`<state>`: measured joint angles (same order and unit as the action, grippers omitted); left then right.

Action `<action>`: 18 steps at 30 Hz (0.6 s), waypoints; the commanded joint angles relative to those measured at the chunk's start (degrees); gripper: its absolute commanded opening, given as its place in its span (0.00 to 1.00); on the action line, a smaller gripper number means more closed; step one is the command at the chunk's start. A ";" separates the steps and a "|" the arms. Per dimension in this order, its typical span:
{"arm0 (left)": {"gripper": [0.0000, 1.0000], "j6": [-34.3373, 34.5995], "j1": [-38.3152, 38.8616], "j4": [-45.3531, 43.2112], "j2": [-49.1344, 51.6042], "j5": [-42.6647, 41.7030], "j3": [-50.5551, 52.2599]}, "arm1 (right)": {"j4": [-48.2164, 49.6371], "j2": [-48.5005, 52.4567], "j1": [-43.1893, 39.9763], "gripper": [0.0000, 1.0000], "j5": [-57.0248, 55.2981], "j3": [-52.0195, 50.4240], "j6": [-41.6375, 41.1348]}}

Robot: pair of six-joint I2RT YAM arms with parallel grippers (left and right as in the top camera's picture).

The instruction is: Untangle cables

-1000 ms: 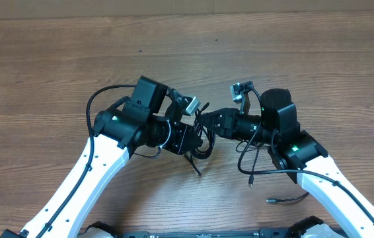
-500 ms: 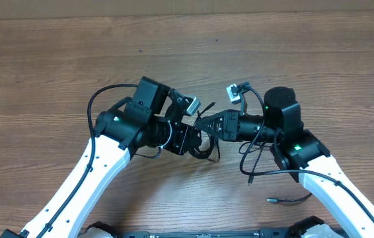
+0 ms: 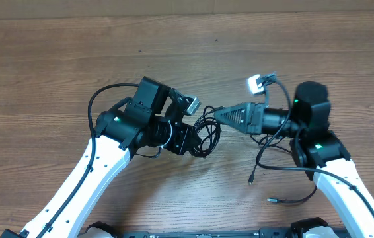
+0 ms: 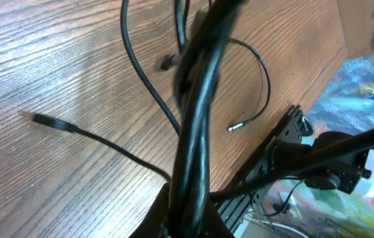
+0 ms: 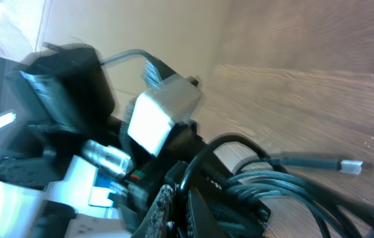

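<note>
Two ends (image 3: 251, 180) of the cables (image 3: 205, 135) trail over the table (image 3: 55, 59).

On my overhead feed the table (image 3: 55, 66) reads as mid-brown wood, with fine darker grain streaking across it, and I see a paler tan strip (image 3: 187, 5) beyond it. The cables (image 3: 208, 131) are black all over. In the left wrist view one plug (image 4: 235, 127) ends in a small silvery tip. The left arm (image 3: 74, 185) and the right arm (image 3: 349, 195) are glossy white along their long links and black at the joints. Each shows me a tiny green light, one on the left (image 3: 115, 119) and one on the right (image 3: 318, 147). The left wrist camera (image 3: 188, 104) looks grey, and the right wrist camera (image 3: 254, 83) looks nearly white.
</note>
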<state>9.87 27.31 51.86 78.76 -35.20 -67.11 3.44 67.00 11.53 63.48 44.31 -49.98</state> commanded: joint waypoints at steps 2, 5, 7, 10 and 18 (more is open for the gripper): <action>0.04 -4.20 0.11 0.39 -0.76 1.33 -0.48 | 11.08 -1.38 -4.24 0.04 6.78 0.66 -16.37; 0.05 -4.98 0.11 0.39 -0.76 5.22 -0.46 | 26.60 -1.36 -6.97 0.04 6.82 0.66 -27.65; 0.04 -4.96 0.11 0.59 -0.76 7.28 -0.39 | 34.25 -1.36 -9.09 0.04 6.23 0.66 -30.21; 0.04 -4.96 0.11 0.68 -0.76 7.06 -0.37 | 39.32 -1.38 -12.15 0.04 6.34 0.66 -29.35; 0.04 0.70 0.11 -1.14 -0.76 7.06 -0.37 | 20.41 -1.31 -10.47 0.38 11.04 0.66 -12.17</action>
<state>8.10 27.35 51.42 78.76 -28.36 -67.09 27.86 65.93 -0.05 72.60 44.60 -70.02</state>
